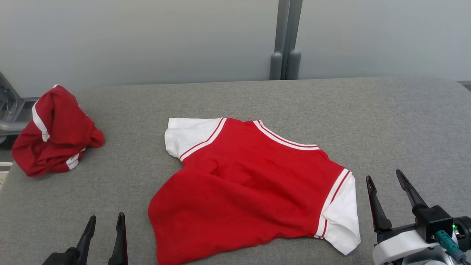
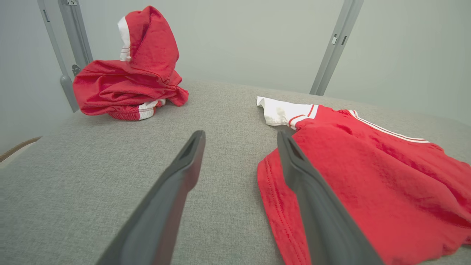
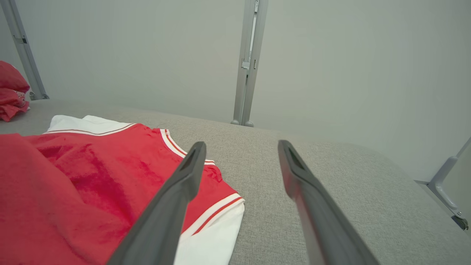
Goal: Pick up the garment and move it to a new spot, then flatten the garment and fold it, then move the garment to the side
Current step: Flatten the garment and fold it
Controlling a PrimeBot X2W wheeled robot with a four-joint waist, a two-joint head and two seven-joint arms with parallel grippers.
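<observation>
Red shirt with white sleeves [image 1: 250, 184] lies spread on the grey fabric table [image 1: 386, 121], hem cut off below.
Left gripper [image 1: 106, 218] and right gripper [image 1: 384, 175] flank it, jaws parted, empty; crumpled red-and-white cloth heap [image 1: 55, 132] far left, kind unclear.

Setting looks like a lab test cell. Plain pale grey panels [image 1: 147, 36] close off the far edge of a grey fabric-covered table [image 1: 368, 110], joined by metal posts [image 1: 285, 40]. A metal frame [image 1: 9, 127] stands off its far left corner.
</observation>
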